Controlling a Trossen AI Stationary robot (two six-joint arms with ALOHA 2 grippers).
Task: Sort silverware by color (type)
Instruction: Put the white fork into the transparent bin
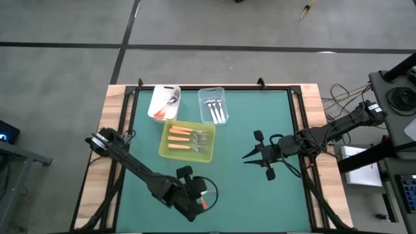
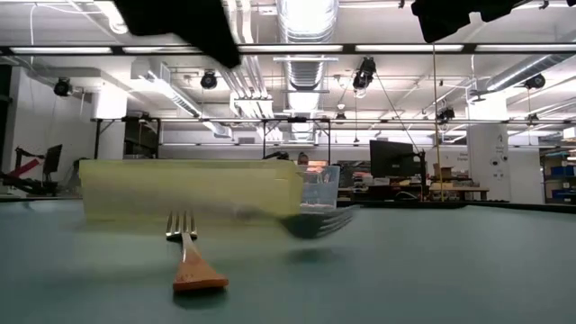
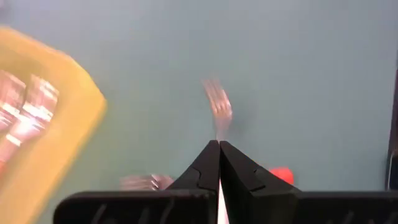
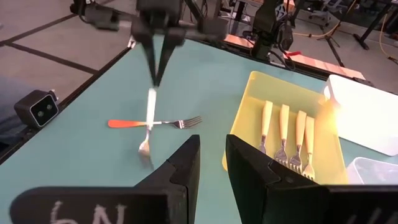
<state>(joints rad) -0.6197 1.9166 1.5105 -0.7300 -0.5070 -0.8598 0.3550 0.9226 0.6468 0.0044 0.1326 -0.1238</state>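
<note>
Left gripper (image 4: 157, 78) is pinched on a white-handled fork (image 4: 149, 115), lifted over the mat near the tray (image 1: 166, 146). An orange fork (image 4: 152, 123) lies beneath. Right gripper (image 1: 250, 156) (idle, mid-table) is held slightly parted, empty.

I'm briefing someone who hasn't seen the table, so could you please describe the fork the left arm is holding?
Start at the yellow-green tray on the green table, then look at the open surface beside it. There the left end effector is shut on a white-handled fork, lifted with its head hanging down. It crosses over an orange-handled fork lying flat, the only other loose utensil there.
</note>
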